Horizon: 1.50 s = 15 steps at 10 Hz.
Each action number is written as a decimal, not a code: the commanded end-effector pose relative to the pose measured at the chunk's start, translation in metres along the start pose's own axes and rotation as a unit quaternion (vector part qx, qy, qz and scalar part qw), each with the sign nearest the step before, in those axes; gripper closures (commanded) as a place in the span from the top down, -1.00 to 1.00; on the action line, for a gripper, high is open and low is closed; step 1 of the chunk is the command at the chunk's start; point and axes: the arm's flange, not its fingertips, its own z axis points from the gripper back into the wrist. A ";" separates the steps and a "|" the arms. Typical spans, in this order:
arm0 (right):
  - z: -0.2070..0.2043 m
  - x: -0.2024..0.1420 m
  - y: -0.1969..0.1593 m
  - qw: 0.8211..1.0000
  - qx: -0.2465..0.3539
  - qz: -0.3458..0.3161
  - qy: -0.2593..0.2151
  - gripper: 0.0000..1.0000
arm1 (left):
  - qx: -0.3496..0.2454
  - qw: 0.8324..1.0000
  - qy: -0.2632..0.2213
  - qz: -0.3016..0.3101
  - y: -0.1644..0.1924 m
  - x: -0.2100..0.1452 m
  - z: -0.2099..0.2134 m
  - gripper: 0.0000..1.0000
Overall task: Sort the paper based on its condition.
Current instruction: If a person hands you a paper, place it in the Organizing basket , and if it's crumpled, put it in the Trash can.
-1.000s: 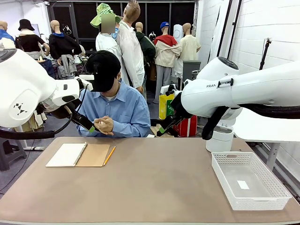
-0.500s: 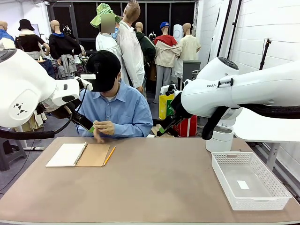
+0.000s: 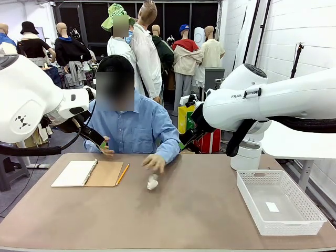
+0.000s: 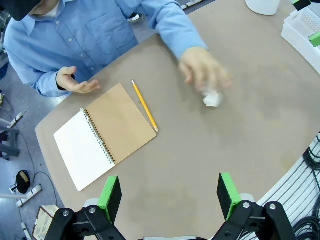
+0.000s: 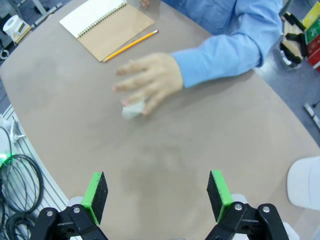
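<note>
Brown table [image 3: 173,220], cluttered room behind, balled paper [image 3: 152,182] right of notebook [image 3: 86,173], no axis I can discern, left gripper [image 4: 169,197], right gripper [image 5: 156,195] spread, empty.

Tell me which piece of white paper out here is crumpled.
The paper ball at mid-table, right by the person's outstretched hand. The white page of the notebook lies flat, as does the slip in the basket.

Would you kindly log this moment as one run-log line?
person's hand: over crumpled paper | left gripper: open, above table | right gripper: open, above table | basket: right side
</note>
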 end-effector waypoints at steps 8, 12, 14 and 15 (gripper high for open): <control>-0.001 -0.001 -0.001 1.000 -0.006 0.003 0.006 1.00 | -0.001 1.000 -0.001 0.001 0.001 0.000 0.000 1.00; -0.023 0.008 0.014 0.998 0.016 0.041 0.053 1.00 | -0.001 1.000 -0.001 0.001 0.001 0.000 0.000 1.00; -0.039 0.002 0.022 0.993 0.035 0.071 0.083 1.00 | -0.001 1.000 -0.001 0.001 0.001 0.000 0.000 1.00; -0.047 -0.002 0.027 0.991 0.044 0.081 0.095 1.00 | -0.001 1.000 -0.001 0.001 0.001 0.000 0.000 1.00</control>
